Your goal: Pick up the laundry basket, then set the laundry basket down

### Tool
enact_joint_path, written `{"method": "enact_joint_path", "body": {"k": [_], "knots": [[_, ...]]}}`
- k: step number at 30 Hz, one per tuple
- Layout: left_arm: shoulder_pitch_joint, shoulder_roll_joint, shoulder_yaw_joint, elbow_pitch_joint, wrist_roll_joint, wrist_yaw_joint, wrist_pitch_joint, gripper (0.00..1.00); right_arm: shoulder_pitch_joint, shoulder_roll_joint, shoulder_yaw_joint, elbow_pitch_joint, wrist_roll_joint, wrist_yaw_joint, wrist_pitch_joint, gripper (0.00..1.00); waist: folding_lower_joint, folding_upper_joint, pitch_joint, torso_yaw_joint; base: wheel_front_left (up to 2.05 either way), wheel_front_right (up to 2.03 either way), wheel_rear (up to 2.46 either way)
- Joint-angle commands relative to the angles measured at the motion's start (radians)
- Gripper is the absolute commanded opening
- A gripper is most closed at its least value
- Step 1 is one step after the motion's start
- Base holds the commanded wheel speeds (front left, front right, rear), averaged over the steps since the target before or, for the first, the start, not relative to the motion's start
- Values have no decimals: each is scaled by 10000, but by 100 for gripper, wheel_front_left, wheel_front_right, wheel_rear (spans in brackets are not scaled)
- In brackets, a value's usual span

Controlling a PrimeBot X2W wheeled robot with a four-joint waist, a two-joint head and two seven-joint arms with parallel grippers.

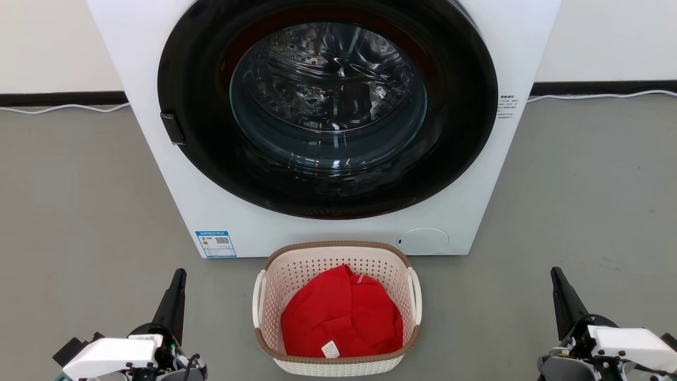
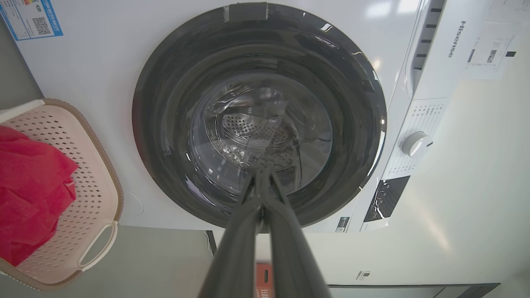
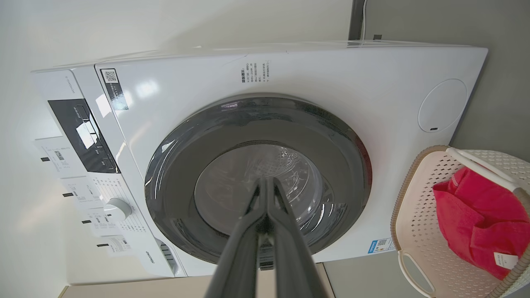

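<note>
Nearest the robot, the left gripper (image 1: 179, 275) and the right gripper (image 1: 556, 275) hang low at either side, fingers pointing toward the washer. In each wrist view the fingertips (image 2: 261, 171) (image 3: 267, 182) are pressed together with nothing between them. Between the grippers, and well apart from both, the laundry basket (image 1: 307, 267) stands upright on the grey floor (image 1: 79, 211), open side up. Its white handles face left and right, and its long axis seems to run handle to handle, parallel to the washer's front, though the steep angle makes that hard to judge. A red garment (image 1: 341, 312) with a white tag lies crumpled inside it. Just behind the basket stands the white washer (image 1: 211, 201), its dark round door (image 1: 328, 106) facing the robot.
</note>
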Motion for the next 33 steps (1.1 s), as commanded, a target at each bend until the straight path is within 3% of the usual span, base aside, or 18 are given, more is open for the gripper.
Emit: {"method": "enact_joint_path", "body": {"k": [1, 33], "knots": [[-520, 112, 287, -224, 18, -73, 60, 0, -579, -37, 187, -290, -29, 2, 102, 0, 0, 0, 0, 0, 0, 0, 0], [-520, 112, 287, -224, 18, -73, 60, 0, -579, -37, 187, -290, -29, 2, 102, 0, 0, 0, 0, 0, 0, 0, 0]]}}
